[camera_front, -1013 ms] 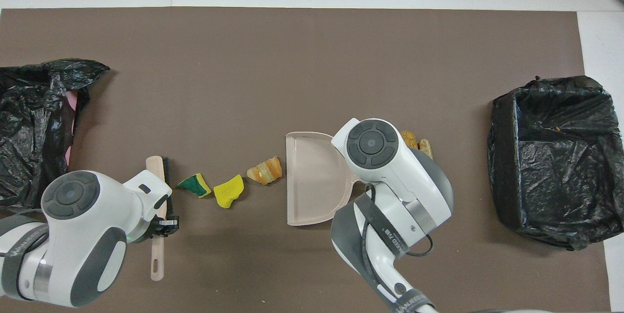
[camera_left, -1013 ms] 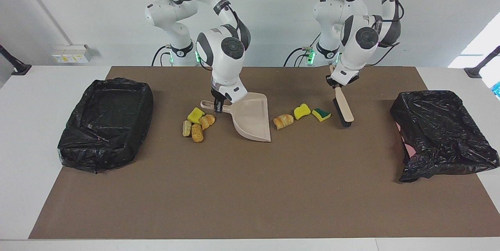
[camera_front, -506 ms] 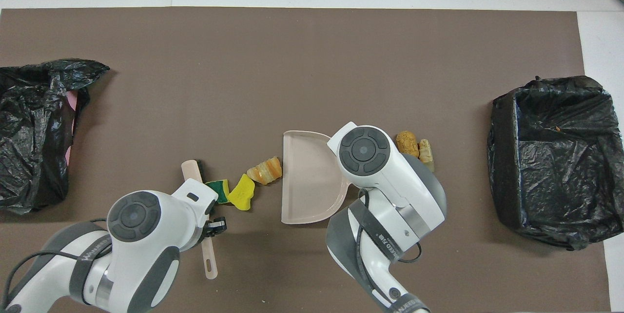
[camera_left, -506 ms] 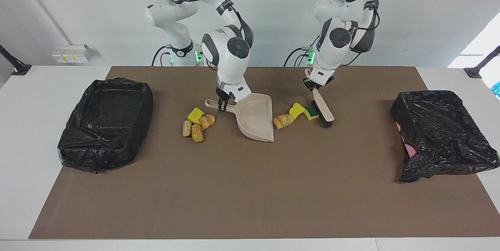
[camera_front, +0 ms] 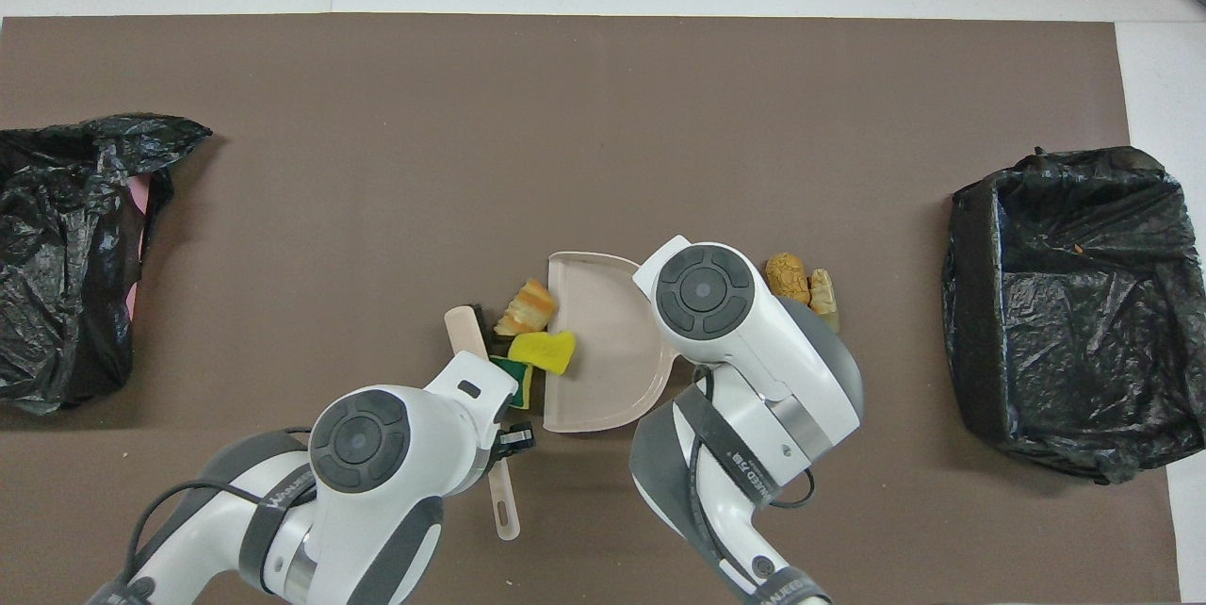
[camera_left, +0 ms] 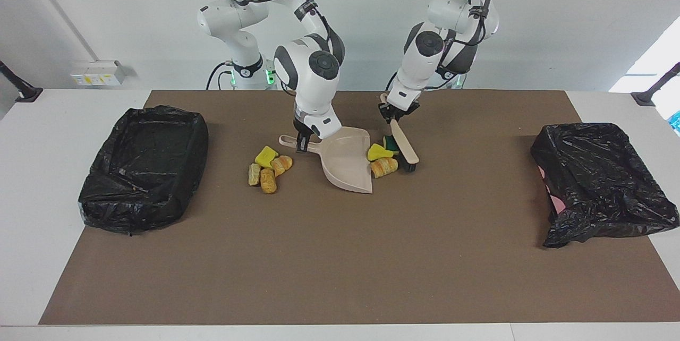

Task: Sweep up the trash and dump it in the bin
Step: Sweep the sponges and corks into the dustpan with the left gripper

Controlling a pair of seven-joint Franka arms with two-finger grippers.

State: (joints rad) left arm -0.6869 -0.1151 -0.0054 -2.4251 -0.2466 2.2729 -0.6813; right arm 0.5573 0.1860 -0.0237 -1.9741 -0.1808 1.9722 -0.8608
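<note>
My right gripper (camera_left: 301,144) is shut on the handle of the beige dustpan (camera_left: 348,163), which rests on the mat (camera_front: 603,341). My left gripper (camera_left: 391,116) is shut on the handle of the brush (camera_left: 406,145), whose head stands beside the pan's open edge. A yellow sponge (camera_left: 378,152), a green-backed sponge (camera_left: 390,143) and a bread roll (camera_left: 384,167) are pressed between the brush and the pan's mouth; the yellow sponge (camera_front: 545,349) lies over the pan's lip. More trash (camera_left: 268,168), a yellow sponge and three rolls, lies by the pan's handle.
A bin lined with a black bag (camera_left: 143,165) stands at the right arm's end of the brown mat (camera_left: 340,256). A second, crumpled black-bagged bin (camera_left: 600,181) sits at the left arm's end.
My left gripper has swept the brush toward the dustpan, pushing the two sponges and the roll up against its mouth. The dustpan has shifted slightly toward them.
</note>
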